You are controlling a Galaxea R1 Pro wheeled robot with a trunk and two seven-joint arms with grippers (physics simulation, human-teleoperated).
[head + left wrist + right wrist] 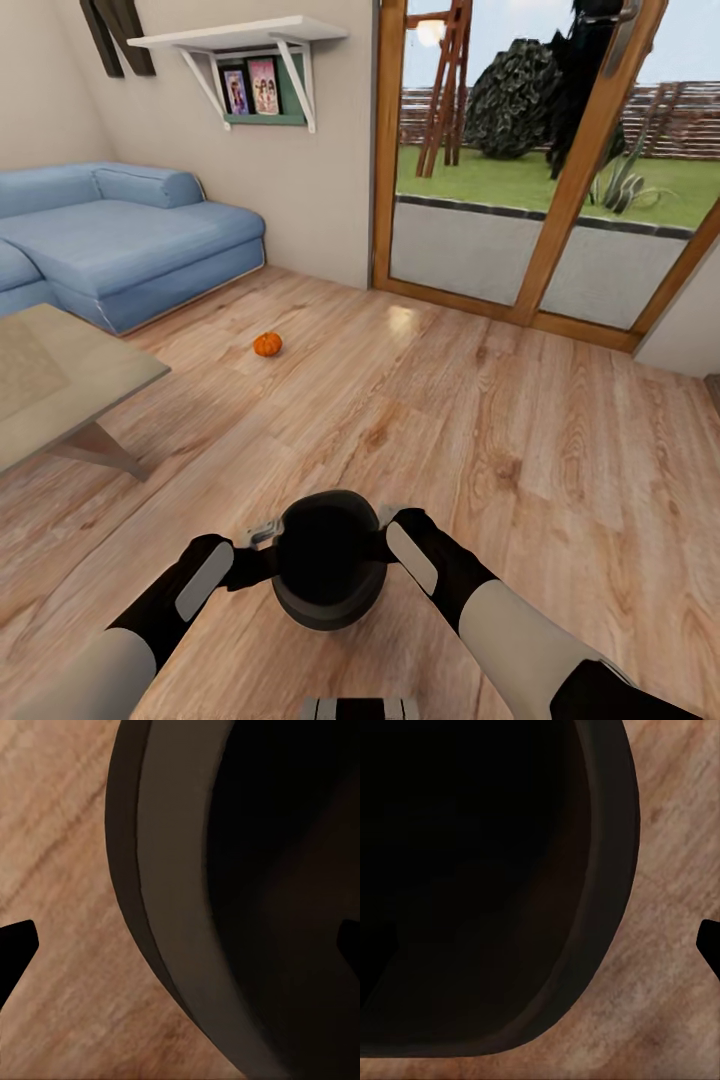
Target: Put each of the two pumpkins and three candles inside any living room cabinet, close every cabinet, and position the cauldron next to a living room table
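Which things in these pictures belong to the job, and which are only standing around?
Job: cauldron between left gripper and right gripper; pumpkin on the floor; table.
Not the job: sofa; shelf with photos; glass door.

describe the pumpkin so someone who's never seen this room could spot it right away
Start at the blue sofa against the far left wall. On the bare wood floor just in front of its right end sits the pumpkin. It is small, round and bright orange, the only orange thing on the floor.
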